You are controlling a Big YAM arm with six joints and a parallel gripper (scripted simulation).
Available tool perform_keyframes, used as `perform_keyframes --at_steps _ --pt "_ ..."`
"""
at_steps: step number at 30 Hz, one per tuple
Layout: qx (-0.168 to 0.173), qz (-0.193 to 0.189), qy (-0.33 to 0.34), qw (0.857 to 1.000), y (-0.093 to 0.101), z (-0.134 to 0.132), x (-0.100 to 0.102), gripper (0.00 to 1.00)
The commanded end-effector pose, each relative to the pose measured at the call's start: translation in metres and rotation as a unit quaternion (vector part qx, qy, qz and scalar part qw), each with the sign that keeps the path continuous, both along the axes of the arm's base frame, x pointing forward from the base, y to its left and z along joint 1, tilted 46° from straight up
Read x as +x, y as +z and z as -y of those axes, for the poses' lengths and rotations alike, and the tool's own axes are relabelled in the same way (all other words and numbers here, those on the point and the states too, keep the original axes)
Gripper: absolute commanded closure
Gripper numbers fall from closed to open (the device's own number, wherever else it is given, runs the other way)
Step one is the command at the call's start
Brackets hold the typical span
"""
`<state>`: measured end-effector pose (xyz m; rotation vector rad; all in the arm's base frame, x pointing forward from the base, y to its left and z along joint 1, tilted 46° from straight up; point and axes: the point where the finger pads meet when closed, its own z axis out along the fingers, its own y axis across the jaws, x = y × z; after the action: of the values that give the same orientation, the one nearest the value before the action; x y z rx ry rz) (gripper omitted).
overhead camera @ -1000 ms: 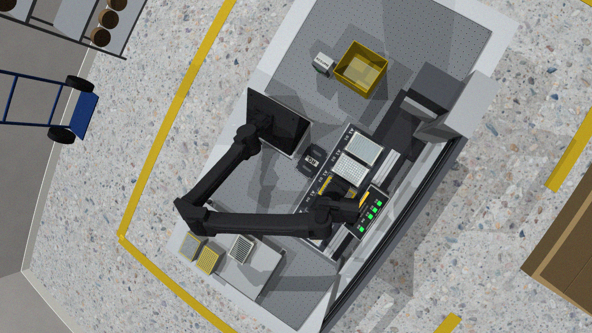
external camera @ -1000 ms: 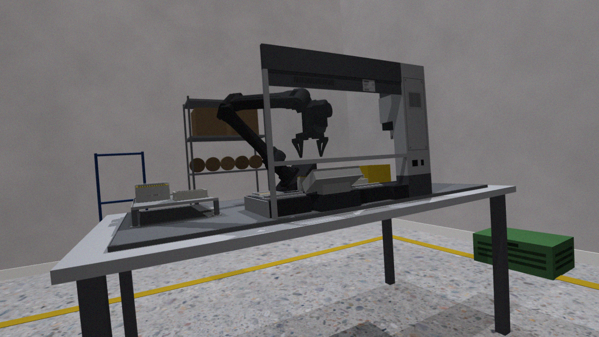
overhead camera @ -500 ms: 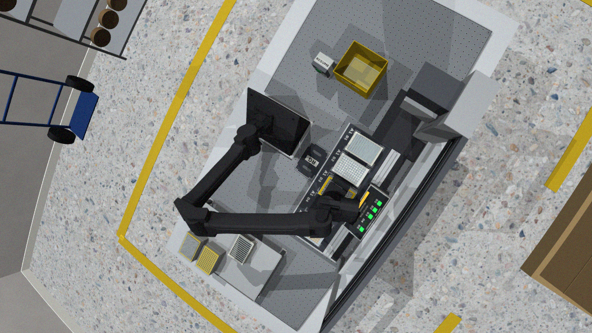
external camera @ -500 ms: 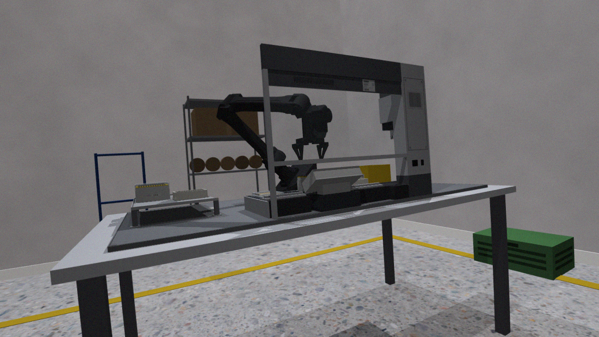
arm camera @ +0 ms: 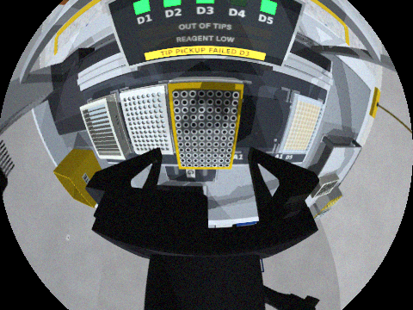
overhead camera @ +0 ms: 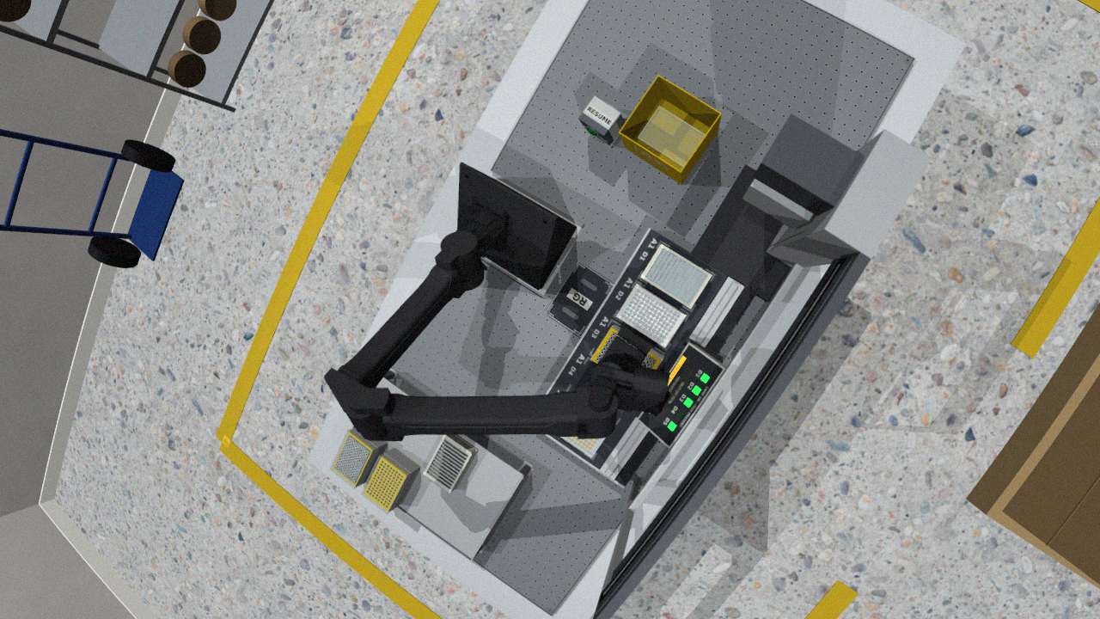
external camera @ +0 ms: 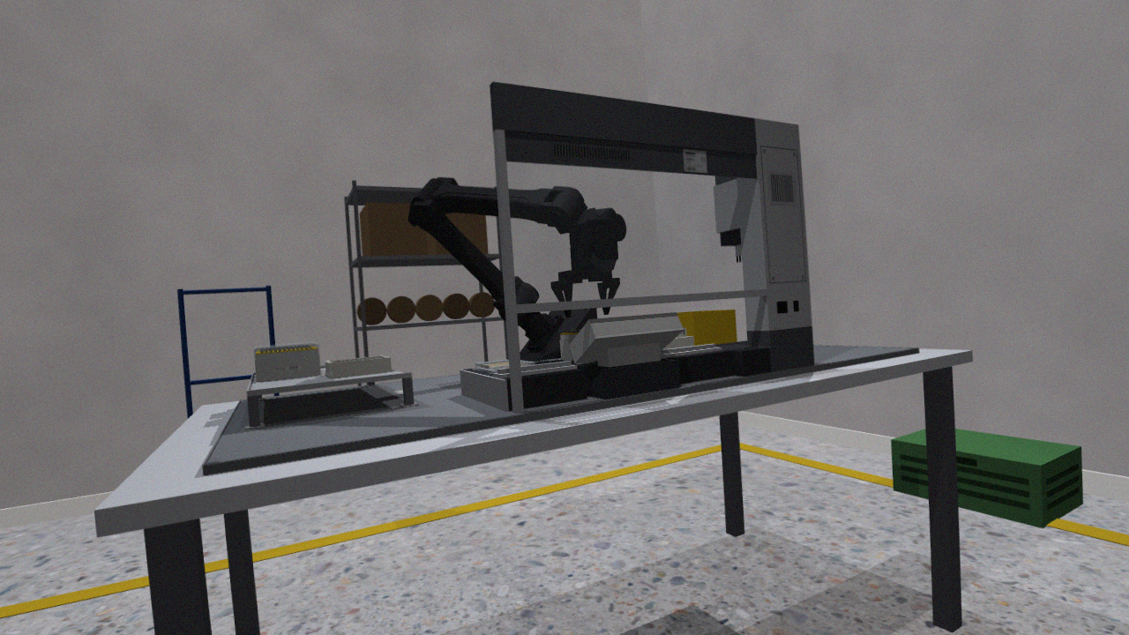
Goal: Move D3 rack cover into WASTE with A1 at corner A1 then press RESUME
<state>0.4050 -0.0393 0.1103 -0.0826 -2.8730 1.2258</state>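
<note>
Labware runs in a row across your wrist view: a ribbed white trough reservoir (arm camera: 102, 127) at far left, a white 96-well plate (arm camera: 144, 119) just beside it, then the yellow-rimmed tip rack with its clear cover (arm camera: 206, 123), and well right of that a cream well plate (arm camera: 303, 123). The rack's grid of dark round holes shows through the cover, and its long axis runs away from you toward the black status panel (arm camera: 206, 26), where a yellow strip is lit. Your black jointed arm (overhead camera: 491, 412) reaches over the deck, elbow bent, wrist pointing down. The matte black two-finger gripper (arm camera: 206, 169) hangs above the rack's near end, spread wide, holding nothing.
</note>
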Motion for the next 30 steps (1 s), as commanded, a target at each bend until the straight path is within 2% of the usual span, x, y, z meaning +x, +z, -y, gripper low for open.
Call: perform_keyframes --at_steps 1,11,13,14,18,30 --pt "-0.001 0.0 0.0 1.0 -0.007 0.009 0.004 0.0" --pt "-0.001 -0.001 0.0 1.0 -0.019 0.021 0.003 0.0" --pt "-0.001 -0.001 0.0 1.0 -0.019 0.021 0.003 0.0" --pt "0.001 0.01 0.0 1.0 -0.013 0.021 0.008 0.0" --pt "-0.001 -0.001 0.0 1.0 -0.025 0.027 0.003 0.0" --pt "-0.001 -0.001 0.0 1.0 -0.036 0.039 0.002 0.0"
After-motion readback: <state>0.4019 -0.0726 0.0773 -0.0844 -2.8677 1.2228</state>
